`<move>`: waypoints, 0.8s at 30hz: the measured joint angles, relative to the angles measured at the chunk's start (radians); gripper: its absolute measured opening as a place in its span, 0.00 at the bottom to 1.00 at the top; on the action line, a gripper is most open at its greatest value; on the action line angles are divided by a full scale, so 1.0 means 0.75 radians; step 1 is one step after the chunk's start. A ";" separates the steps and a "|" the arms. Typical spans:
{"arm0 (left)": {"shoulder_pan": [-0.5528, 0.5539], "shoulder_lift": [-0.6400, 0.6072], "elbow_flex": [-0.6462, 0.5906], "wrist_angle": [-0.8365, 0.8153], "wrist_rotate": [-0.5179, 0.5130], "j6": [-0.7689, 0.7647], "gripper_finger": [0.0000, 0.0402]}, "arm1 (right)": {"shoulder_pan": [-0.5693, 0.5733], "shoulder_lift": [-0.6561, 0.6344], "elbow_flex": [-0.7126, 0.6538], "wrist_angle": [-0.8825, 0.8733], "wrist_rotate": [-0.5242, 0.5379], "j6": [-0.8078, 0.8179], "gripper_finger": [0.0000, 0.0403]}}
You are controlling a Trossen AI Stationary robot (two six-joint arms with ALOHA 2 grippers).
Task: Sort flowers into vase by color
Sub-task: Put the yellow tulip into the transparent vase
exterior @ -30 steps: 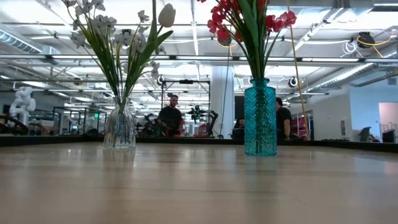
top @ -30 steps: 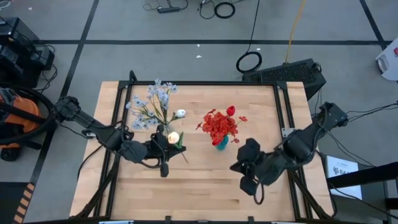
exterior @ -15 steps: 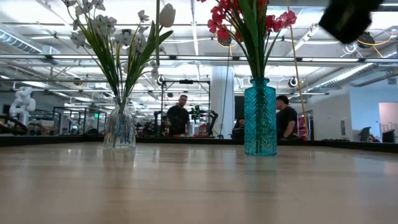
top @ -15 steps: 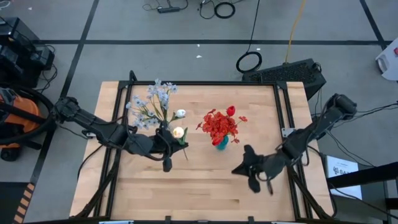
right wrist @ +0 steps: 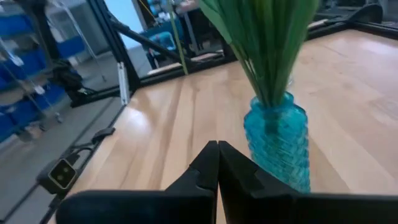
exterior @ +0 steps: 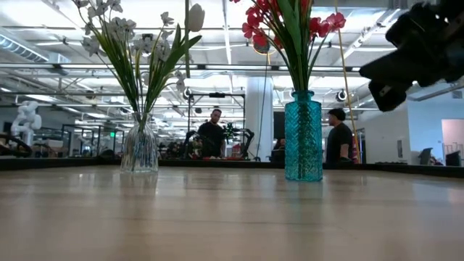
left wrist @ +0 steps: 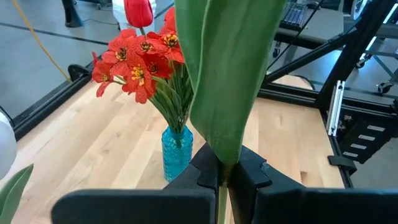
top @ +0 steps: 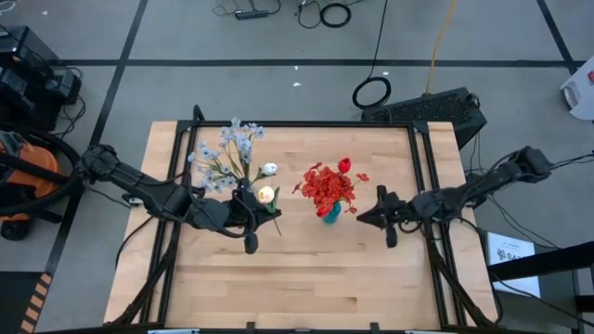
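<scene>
A clear vase (exterior: pixel 139 148) holds pale blue-white sprays (top: pixel 227 153) and a white bud (top: pixel 269 169). To its right a teal vase (exterior: pixel 303 138) holds red flowers (top: pixel 327 186). My left gripper (top: pixel 252 211) hovers at the near side of the clear vase, shut on a white-budded flower (top: pixel 265 195) with a broad green leaf (left wrist: pixel 227 74). My right gripper (top: pixel 364 217) is shut and empty, just right of the teal vase (right wrist: pixel 277 146). In the low view only the right arm (exterior: pixel 420 47) shows. My left gripper pinches the white flower's thin green stem (left wrist: pixel 221 186) between its two fingers, just below the base of the broad leaf. The flower is lifted clear of the table and stands roughly upright. Its lower stem (top: pixel 275 230) hangs below the fingers.
Bare wooden tabletop (top: pixel 306 269) stretches toward the near edge. Black frame rails (top: pixel 172 186) run along both sides of the table. People stand in the room beyond the far edge (exterior: pixel 212 134). A vacuum (top: pixel 23 176) and cables lie on the floor around the table.
My right arm has swung from near the table's near edge toward the far edge and down, ending beside the teal vase and coming into the low view. My left gripper has carried the white flower slightly rightward and farther, closer to the clear vase.
</scene>
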 joint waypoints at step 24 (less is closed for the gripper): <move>-0.001 0.000 0.000 0.010 -0.132 -0.010 0.04 | -0.228 -0.770 -0.117 -0.524 -0.202 -0.113 0.00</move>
